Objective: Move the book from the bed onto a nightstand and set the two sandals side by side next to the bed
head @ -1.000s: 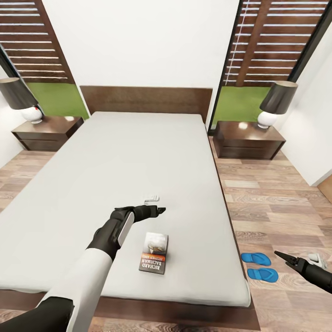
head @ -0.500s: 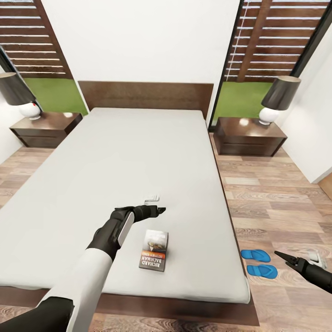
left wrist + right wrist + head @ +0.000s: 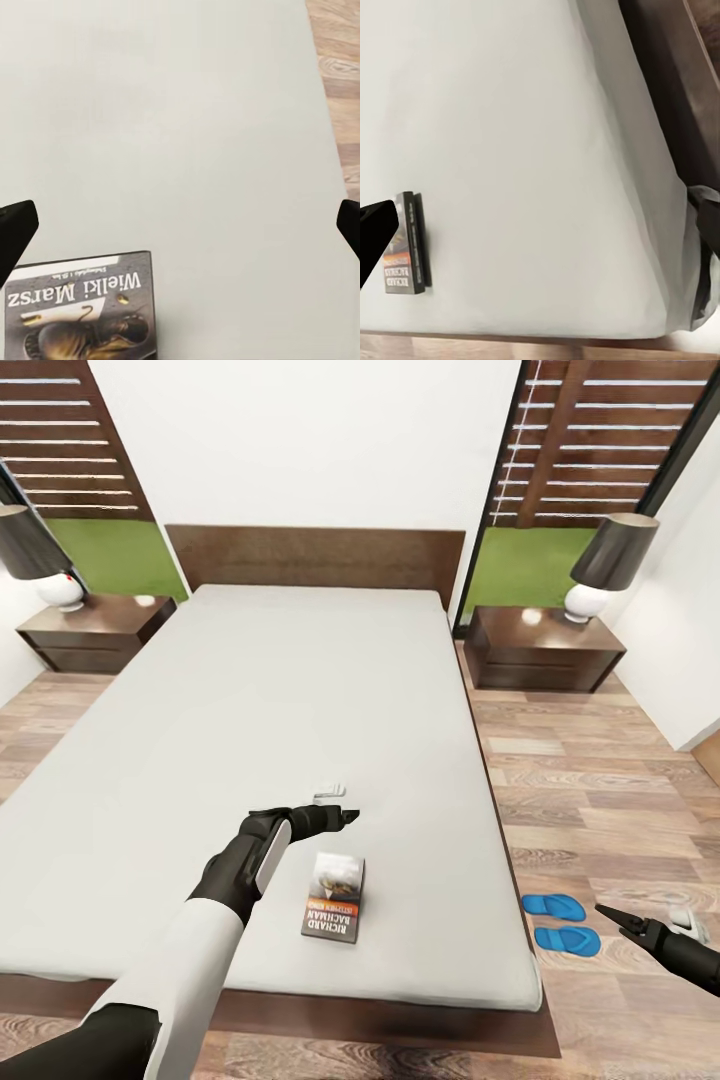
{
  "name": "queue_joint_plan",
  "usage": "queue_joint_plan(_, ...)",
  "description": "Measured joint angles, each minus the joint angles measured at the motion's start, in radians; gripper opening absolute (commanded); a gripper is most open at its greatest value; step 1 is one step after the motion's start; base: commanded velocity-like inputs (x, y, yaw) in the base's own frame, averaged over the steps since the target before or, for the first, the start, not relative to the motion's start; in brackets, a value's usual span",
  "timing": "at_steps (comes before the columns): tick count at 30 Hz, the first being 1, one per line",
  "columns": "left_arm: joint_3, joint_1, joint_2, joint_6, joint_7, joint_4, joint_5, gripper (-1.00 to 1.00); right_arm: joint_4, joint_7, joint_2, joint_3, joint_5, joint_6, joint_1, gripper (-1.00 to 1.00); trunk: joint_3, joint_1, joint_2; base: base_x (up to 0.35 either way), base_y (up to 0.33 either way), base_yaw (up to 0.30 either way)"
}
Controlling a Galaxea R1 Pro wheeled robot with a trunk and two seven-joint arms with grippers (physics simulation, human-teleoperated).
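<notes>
Left end effector (image 3: 340, 816) hovering open over the bed (image 3: 250, 690), just beyond the book (image 3: 333, 898); right end effector (image 3: 612, 915) open near the sandals (image 3: 560, 922). Upper body tipped forward, carrying arms and view along, over the last second. Book ungrasped.

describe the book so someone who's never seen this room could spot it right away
Start at the big grey bed with the dark headboard. Near its foot end, just short of the left gripper, the book lies flat on the mattress. It is the only dark thing there: a thin paperback with an orange band and white lettering.
</notes>
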Motion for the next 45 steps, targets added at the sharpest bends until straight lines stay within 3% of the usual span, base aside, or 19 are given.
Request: queue_joint_plan(45,0.0,0.0,0.0,0.0,0.0,0.0,0.0,1.0,0.0,0.001,0.0,0.0,0.0,0.0,0.0,1.0,-0.071,0.0,0.0,0.0,0.0,0.0)
